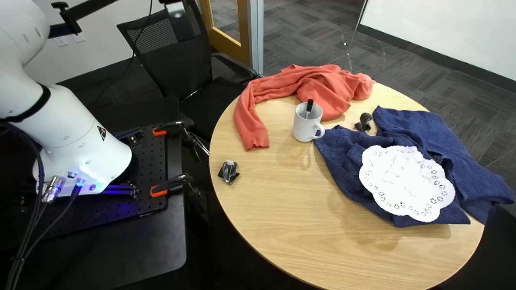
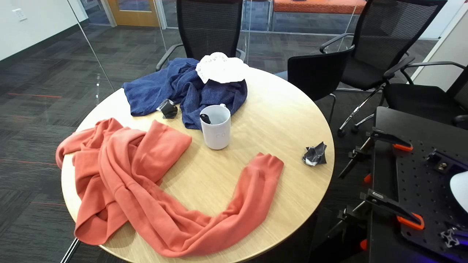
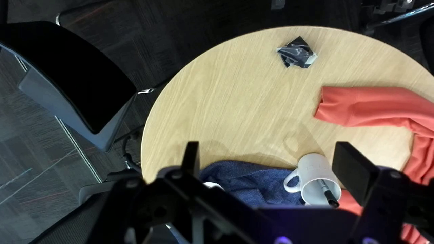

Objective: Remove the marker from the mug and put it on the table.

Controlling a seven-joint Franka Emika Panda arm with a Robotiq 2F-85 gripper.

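The white-grey mug (image 1: 302, 127) stands upright on the round light-wood table (image 1: 278, 209), its handle beside the blue cloth. It also shows in an exterior view (image 2: 216, 136) and the wrist view (image 3: 312, 165). The marker (image 1: 309, 108) stands tilted inside the mug, its black capped end above the rim; its lower part is hidden in an exterior view (image 2: 205, 118). In the wrist view the marker (image 3: 329, 194) leans on the rim. My gripper (image 3: 268, 149) is open and empty, high above the table. The mug appears between the fingers, nearer the right-hand finger.
A red-orange garment (image 1: 318, 86) lies beside the mug. A blue cloth (image 1: 342, 161) with a white lace doily (image 1: 407, 183) on it lies on the handle side. Crumpled black pieces lie near the edge (image 1: 228, 172) and between the cloths (image 1: 364, 121). Chairs surround the table.
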